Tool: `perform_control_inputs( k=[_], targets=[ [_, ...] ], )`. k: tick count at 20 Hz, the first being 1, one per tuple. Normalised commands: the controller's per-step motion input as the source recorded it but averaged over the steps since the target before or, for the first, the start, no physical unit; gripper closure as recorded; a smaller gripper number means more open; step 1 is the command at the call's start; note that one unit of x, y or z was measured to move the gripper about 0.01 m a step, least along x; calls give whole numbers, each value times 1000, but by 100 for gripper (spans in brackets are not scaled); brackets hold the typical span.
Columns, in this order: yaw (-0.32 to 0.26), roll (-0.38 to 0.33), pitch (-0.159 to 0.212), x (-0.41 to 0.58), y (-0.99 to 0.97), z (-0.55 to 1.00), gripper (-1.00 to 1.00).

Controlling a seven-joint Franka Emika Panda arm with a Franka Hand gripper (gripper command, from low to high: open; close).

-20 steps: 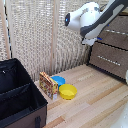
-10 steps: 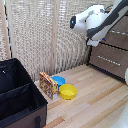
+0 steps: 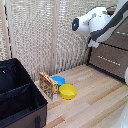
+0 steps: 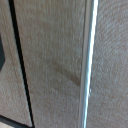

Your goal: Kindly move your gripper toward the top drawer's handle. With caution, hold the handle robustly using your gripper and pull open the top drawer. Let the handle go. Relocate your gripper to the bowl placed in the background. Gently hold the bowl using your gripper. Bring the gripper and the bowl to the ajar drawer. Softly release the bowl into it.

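In the exterior view my white arm reaches toward the dark-brown dresser at that view's right. The gripper (image 3: 93, 43) is close in front of the top drawer (image 3: 120, 38), and its fingers are too small to make out. In the wrist view the brown drawer front (image 4: 52, 60) fills the frame. The slim silver handle (image 4: 89, 60) runs across it, very near, and a dark fingertip shows at the left edge. The blue bowl (image 3: 58, 80) sits on the wooden floor by the woven wall, far from the gripper, beside a larger yellow bowl (image 3: 68, 91).
A big black case (image 3: 17, 95) stands open at the exterior view's left, with a patterned box (image 3: 48, 85) standing near it beside the bowls. A lower drawer front carries its own silver bar (image 3: 107, 59). A woven screen (image 3: 40, 35) lines the back.
The arm has shifted slightly toward the dresser at the exterior view's right. The bowls and the case have not moved.
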Motion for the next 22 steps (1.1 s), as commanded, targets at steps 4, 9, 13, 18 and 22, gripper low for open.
perform_control_inputs(
  k=[4,9,13,18,22],
  targets=[
    [112,0,-6,-326,-601,0,-100],
    [83,0,0,-37,-688,0,-100],
    [8,0,0,29,-276,0,100],
    [-17,7,0,3,-19,0,100],
    [-21,1,0,-37,0,0,100]
  ],
)
